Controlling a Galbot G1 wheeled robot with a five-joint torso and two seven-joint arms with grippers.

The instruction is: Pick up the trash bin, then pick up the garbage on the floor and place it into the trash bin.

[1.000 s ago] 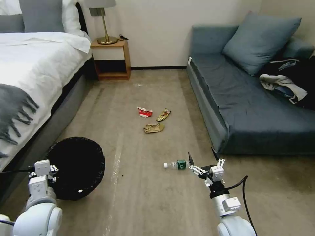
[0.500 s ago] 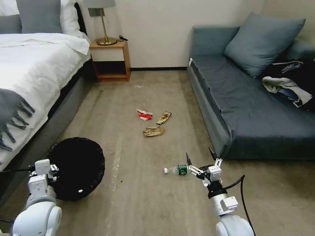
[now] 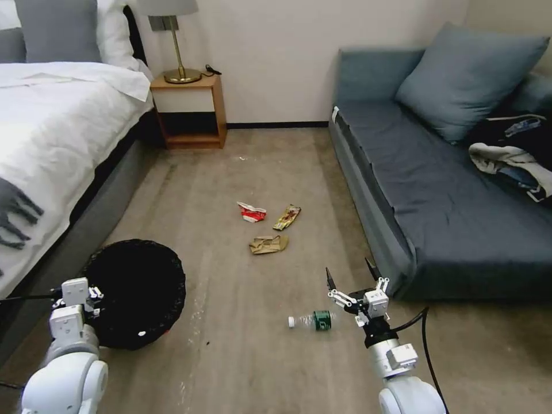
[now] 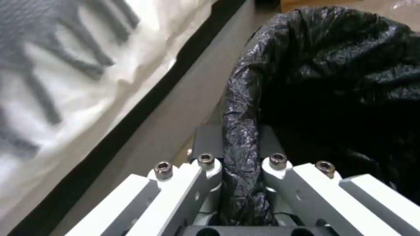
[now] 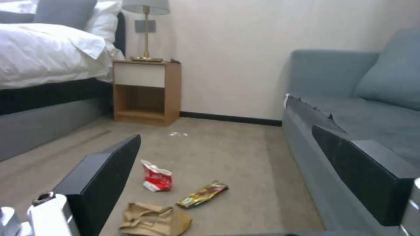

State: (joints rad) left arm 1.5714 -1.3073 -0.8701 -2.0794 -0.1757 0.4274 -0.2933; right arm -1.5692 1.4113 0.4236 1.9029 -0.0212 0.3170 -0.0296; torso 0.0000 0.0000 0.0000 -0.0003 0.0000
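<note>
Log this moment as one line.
left gripper: shut on trash bin rim | right gripper: open, beside bottle | bottle: on floor

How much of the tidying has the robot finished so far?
Done: the left gripper is clamped on the trash bin rim. In hand: the open right gripper hovers beside the bottle. Left: bottle, carton, wrapper and paper all lie on the floor.

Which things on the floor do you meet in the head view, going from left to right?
Round trash bin with black bag → crushed red-and-white carton → crumpled brown paper → gold-brown snack wrapper → clear plastic bottle with green label.
</note>
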